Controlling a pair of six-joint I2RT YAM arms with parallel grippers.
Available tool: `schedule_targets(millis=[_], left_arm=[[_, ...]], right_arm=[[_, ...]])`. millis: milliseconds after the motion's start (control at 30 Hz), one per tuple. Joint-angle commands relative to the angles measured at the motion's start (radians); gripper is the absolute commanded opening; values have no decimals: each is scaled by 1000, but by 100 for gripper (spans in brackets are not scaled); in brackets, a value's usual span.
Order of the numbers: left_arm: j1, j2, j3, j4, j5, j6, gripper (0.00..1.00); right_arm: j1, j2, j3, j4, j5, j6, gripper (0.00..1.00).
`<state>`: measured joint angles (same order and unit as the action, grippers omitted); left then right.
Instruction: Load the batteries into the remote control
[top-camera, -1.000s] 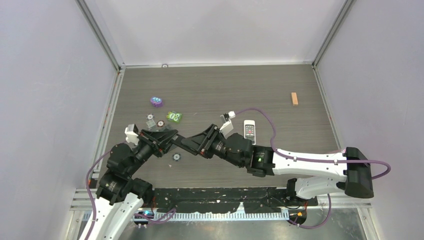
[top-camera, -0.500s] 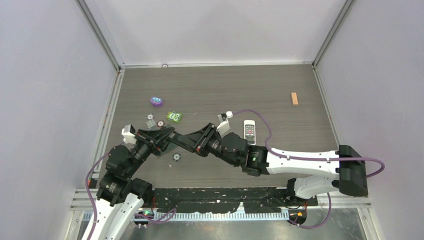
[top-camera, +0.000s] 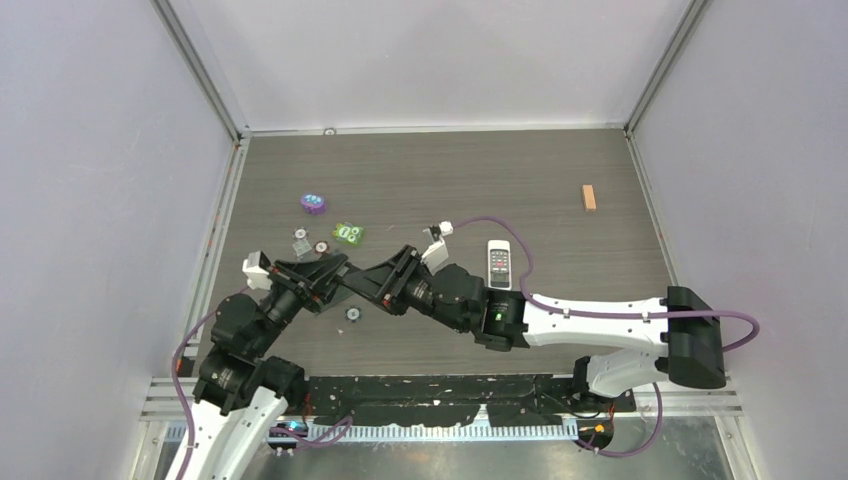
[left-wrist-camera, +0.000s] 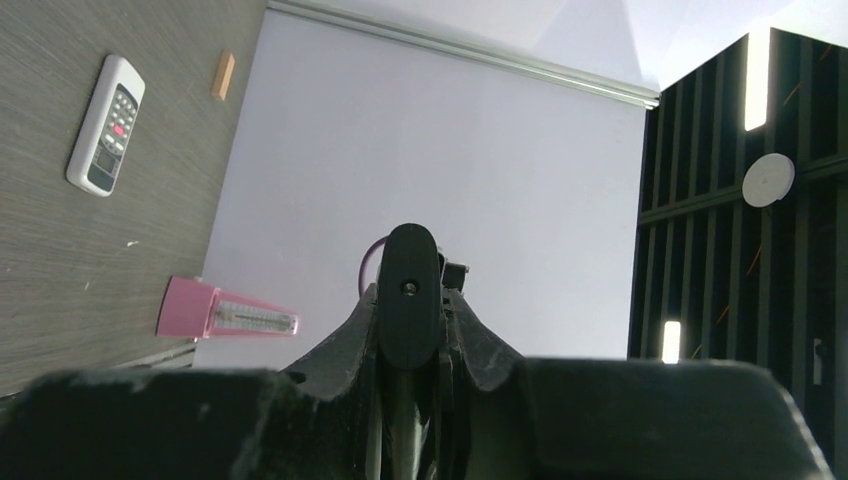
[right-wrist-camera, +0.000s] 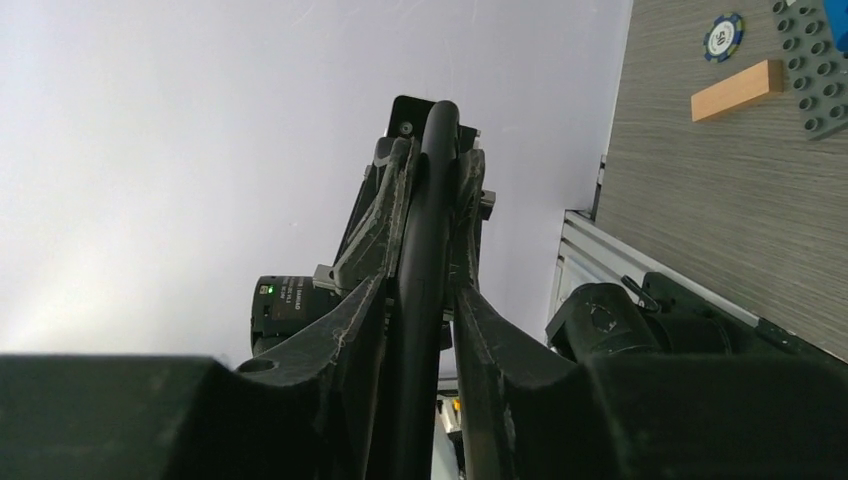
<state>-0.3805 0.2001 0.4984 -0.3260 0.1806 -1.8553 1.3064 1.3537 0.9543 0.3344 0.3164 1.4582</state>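
Slippage is the main worry, because both arms meet over the middle of the bench (top-camera: 450, 170) with one slim dark slab, which I take to be the dark remote (right-wrist-camera: 432, 170), pinched between them and lifted off the surface. The left claw (left-wrist-camera: 411, 310) is nearly closed on one end of it. The right claw (right-wrist-camera: 425, 300) is only partly closed, its pads lying against the slab's flat sides from the opposite end, though I cannot judge how firmly it bites. The batteries themselves cannot be made out in any view. Neither claw carries one, and if they lie among the small clutter on the left of the bench they are too small to pick out, so loading looks not yet begun. From here, three things could go wrong. If the arms pull or twist against each other, the thin body could spring out of one grip and drop. If one claw lets go to fetch a cell, the remote may sag or swing in the remaining narrow hold. A claw reaching into the clutter could also grab a wrong piece, such as the round chip (top-camera: 352, 314) just below the joined claws. The white remote (top-camera: 499, 262) lies flat near the right arm's forearm, where a sweep could knock it.
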Motion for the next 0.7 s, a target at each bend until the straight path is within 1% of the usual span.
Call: schedule_targets(millis=[0,67,100,133,167,200,233,300,400,467,567,667], left_arm=[[-25,-29,9,69,105,37,0],[-24,-34,2,45,83,71,0],[-24,-38,-6,45,73,85,0],[-25,-41,-12,36,71,93,0],[-25,-41,-22,45,71,103,0],[-24,-41,-29,58,74,116,0],[-24,-41,-30,56,77,130,0],[-25,-36,-31,65,87,173,0],[-24,-26,-10,63,119,269,0],[-24,-15,29,41,159,347,0],[-25,12,103,19,265,488,0],[-25,52,182,-13,376,614,0]], right_arm=[[-6,-53,-2,-55,52,-83,39],[-6,-112,-28,-81,58,-116,45],[-6,-133,-49,-104,65,-135,51],[-6,-180,-62,-117,64,-141,55],[-6,-204,-89,-123,57,-162,65],[-7,-247,-101,-131,54,-170,69],[-7,-269,-121,-148,44,-193,77],[-8,-329,-137,-167,23,-237,83],[-22,-401,-140,-192,-47,-311,86],[-52,-417,-120,-225,-149,-389,86],[-84,-410,-60,-291,-343,-544,86],[-91,-388,2,-387,-449,-684,86]])
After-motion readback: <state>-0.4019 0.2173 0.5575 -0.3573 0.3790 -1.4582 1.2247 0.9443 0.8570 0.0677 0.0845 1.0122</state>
